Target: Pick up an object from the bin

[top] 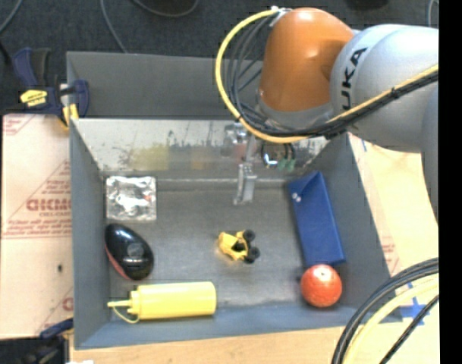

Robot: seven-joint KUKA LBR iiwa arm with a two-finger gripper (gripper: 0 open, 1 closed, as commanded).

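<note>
Approach step. End effector (pixel 245 182) hangs by the bin (pixel 177 146) back wall, opening can't tell, nothing visibly held. Nearest thing: small yellow toy (pixel 237 246) mid-bin. Next: line up over it, descend.

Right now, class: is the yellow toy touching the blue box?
Apart. The camera view shows a strip of bare floor between the toy and the blue box to its right.
</note>
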